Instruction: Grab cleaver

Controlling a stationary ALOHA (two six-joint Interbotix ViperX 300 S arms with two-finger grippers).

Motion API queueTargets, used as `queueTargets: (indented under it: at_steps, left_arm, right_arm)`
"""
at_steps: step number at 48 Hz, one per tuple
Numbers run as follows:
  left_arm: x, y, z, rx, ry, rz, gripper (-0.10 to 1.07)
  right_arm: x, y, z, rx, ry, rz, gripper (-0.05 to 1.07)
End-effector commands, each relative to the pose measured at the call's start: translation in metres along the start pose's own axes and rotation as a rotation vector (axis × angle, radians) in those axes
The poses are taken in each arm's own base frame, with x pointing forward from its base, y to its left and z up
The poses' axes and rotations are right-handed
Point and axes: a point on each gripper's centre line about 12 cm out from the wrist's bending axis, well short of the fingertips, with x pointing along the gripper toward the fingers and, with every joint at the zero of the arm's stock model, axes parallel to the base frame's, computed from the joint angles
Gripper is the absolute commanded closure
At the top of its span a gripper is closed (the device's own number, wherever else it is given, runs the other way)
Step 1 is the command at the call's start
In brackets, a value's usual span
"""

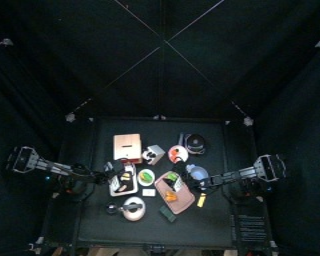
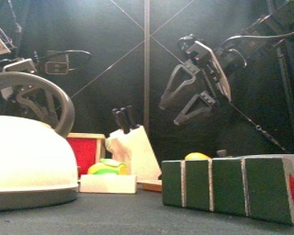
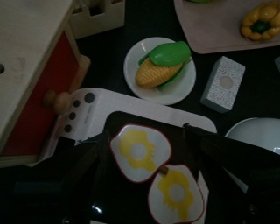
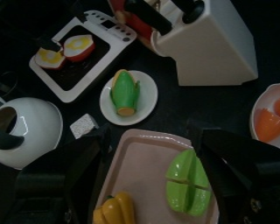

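Note:
A cream knife block stands on the table with several black handles sticking out of it. Only handles show, so I cannot tell which is the cleaver. The block also shows in the front view and in the top view. My right gripper is open and empty, hanging above a pink tray, short of the block. It hangs high in the front view. My left gripper is open and empty over a toy stove with two fried eggs.
A white kettle stands near the table's front left. A plate with corn, a toy stove, a wooden box with a red side, a green and red box and a plate with orange pieces crowd the table.

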Motion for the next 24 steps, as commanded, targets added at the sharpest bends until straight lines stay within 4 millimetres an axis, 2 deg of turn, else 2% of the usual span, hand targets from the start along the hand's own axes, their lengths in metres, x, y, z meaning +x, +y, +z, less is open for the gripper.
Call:
queueTargets:
  at_steps: [1,14,24]
  left_arm:
    - [-0.002,-0.004,0.009,-0.004,-0.026,-0.014,-0.02]
    - [-0.014,-0.004,0.019,0.038,-0.094,-0.034,-0.02]
    - [-0.034,-0.004,0.039,0.12,-0.224,-0.055,-0.02]
  right_arm:
    - [-0.002,0.003,0.007,0.01,-0.019,0.012,0.04]
    - [-0.001,0.0,0.002,0.044,0.004,-0.005,0.04]
    - [0.0,0.0,0.001,0.07,0.016,-0.012,0.04]
